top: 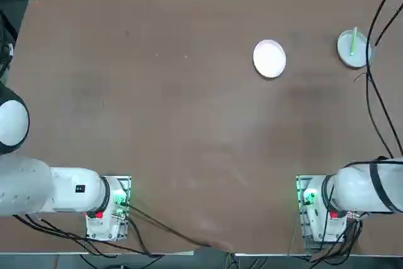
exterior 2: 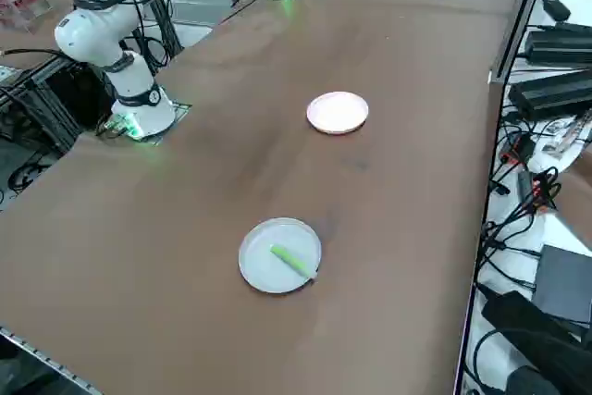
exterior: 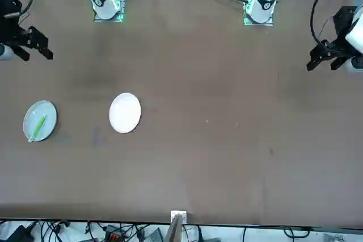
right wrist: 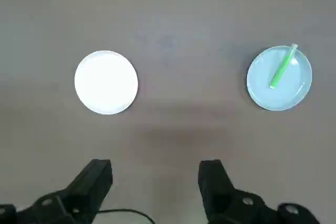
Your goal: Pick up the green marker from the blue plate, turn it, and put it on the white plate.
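Two small plates sit apart on the brown table (right wrist: 184,3), and one of them has something on it. The green marker (right wrist: 282,71) lies on the blue plate (right wrist: 257,80). It leans a little, with its whitish tip up on the rim and its other end inside, so the edge likely props that tip up. That raised end may make it easier to grab, but a bump could make it roll or slide.

The white plate (right wrist: 106,82) has nothing on it, so it has room for the marker.

The right gripper (right wrist: 156,170) holds nothing. Its two black fingers are spread wide and touch neither plate, likely so they can go down on both sides of the thin stick (a marker is skinny, so they have lots of room to spare).

The job looks to be at its very start. Next, the gripper needs to line up over the marker and close gently near its middle, so it does not tip while it is turned and carried over.
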{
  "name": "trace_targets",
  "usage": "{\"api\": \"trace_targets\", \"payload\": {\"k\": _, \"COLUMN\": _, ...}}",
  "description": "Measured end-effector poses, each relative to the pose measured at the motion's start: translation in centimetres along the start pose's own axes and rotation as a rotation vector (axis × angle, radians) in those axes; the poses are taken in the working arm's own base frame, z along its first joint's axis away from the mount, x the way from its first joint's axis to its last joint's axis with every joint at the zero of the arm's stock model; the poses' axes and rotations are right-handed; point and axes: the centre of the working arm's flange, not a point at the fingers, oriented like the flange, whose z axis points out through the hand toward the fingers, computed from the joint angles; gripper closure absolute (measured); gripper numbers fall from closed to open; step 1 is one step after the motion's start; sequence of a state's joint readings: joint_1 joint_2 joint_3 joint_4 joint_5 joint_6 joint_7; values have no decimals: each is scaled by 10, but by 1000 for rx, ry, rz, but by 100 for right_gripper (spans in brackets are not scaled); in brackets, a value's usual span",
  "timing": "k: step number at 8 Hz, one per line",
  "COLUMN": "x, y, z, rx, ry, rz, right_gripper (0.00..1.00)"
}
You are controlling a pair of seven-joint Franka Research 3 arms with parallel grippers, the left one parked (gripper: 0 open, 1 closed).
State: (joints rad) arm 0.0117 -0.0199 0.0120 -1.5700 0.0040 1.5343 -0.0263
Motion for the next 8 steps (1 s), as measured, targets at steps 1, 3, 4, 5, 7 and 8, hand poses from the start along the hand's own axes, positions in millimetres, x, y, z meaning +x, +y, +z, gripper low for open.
{"api": "trace_targets", "payload": {"k": 1, "x": 0, "y": 0, "z": 0, "rx": 0, "ry": 0, "rz": 0, "right_gripper": 0}}
{"api": "trace_targets", "payload": {"k": 3, "x": 0, "y": 0, "z": 0, "rx": 0, "ry": 0, "rz": 0, "right_gripper": 0}}
{"api": "trace_targets", "payload": {"k": 4, "x": 0, "y": 1, "z": 1, "rx": 0, "ry": -1, "rz": 1, "right_gripper": 0}}
{"api": "trace_targets", "payload": {"k": 5, "x": 2, "y": 3, "z": 4, "rx": 0, "ry": -7, "rz": 5, "right_gripper": 0}}
{"api": "trace_targets", "payload": {"k": 7, "x": 16, "y": 20, "z": 25, "rx": -1, "ry": -22, "rz": 34, "right_gripper": 0}}
{"api": "trace_targets", "payload": {"k": 8, "x": 29, "y": 43, "z": 42, "rx": -1, "ry": -20, "rz": 72, "right_gripper": 0}}
